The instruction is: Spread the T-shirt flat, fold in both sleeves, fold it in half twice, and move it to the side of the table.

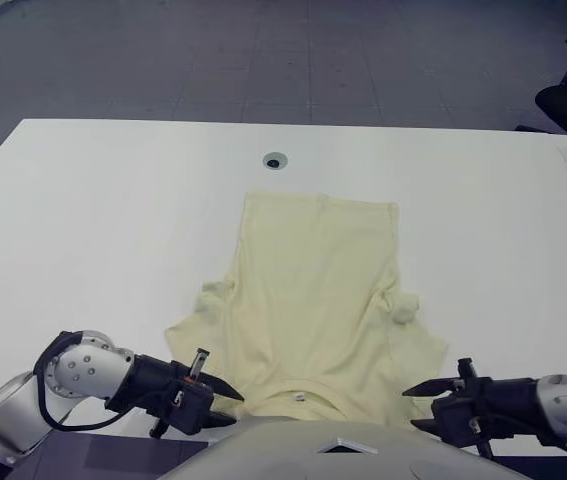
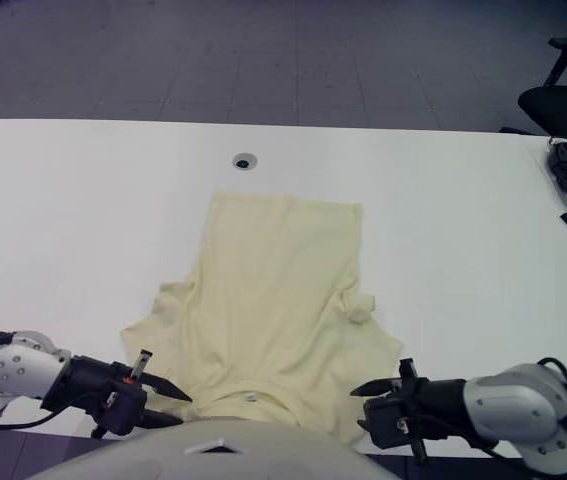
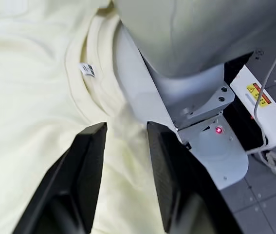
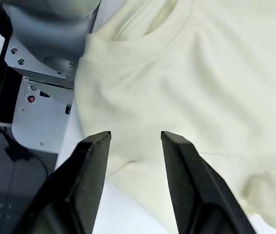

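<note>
**At the table's near edge: a pale yellow T-shirt, collar toward the robot**

Near the front middle of the white table (image 1: 83,220) lay the pale yellow T-shirt (image 1: 313,290), mostly flat with soft wrinkles. Its long axis ran straight away from the robot, with the collar (image 1: 298,398) at the near edge. The straight hem (image 1: 318,200) lay farthest off, short of a round cable hole (image 1: 275,160). The left sleeve (image 1: 195,318) spread outward; the right sleeve (image 1: 403,303) was bunched up. The left gripper (image 1: 236,407) and right gripper (image 1: 410,408) flanked the collar, tips pointing inward, each with its fingers parted. From the head most of the outline showed. The wrist views showed the collar's ribbing, the neck label (image 3: 87,69) and cloth beneath the parted fingers.
</note>
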Action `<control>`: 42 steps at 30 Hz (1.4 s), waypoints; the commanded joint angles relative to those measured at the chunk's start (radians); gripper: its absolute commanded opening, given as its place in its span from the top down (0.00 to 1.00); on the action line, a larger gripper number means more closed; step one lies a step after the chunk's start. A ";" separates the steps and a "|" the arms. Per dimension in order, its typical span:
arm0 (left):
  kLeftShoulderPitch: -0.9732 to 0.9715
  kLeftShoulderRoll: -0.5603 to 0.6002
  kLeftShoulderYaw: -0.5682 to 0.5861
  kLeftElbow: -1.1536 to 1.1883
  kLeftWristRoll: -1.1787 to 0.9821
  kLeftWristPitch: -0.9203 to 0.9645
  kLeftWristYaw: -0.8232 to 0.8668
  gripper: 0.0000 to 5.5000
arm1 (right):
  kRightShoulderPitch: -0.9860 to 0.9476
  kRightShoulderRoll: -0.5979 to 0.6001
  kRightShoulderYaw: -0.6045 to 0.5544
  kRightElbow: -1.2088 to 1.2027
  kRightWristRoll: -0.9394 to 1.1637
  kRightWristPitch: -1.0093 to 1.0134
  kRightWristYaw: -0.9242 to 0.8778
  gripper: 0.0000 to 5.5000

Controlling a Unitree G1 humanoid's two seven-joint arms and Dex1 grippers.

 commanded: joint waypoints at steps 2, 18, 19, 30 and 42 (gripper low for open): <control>-0.033 -0.030 0.077 0.004 -0.090 0.033 0.000 0.55 | -0.119 0.012 -0.153 0.032 0.214 0.076 0.005 0.49; -0.391 -0.512 -0.038 0.314 0.255 0.227 0.478 0.05 | -0.385 -0.053 0.373 0.524 -0.248 0.081 -0.215 0.02; -0.409 -0.538 -0.051 0.335 0.276 0.239 0.498 0.03 | -0.389 -0.063 0.373 0.541 -0.256 0.073 -0.218 0.02; -0.580 -0.709 -0.179 0.729 0.555 0.141 0.694 0.03 | -0.453 -0.091 0.299 0.539 -0.175 0.185 -0.201 0.02; -0.689 -0.786 -0.181 0.964 0.580 -0.025 0.764 0.03 | -0.623 0.045 0.190 0.404 0.080 0.334 -0.250 0.02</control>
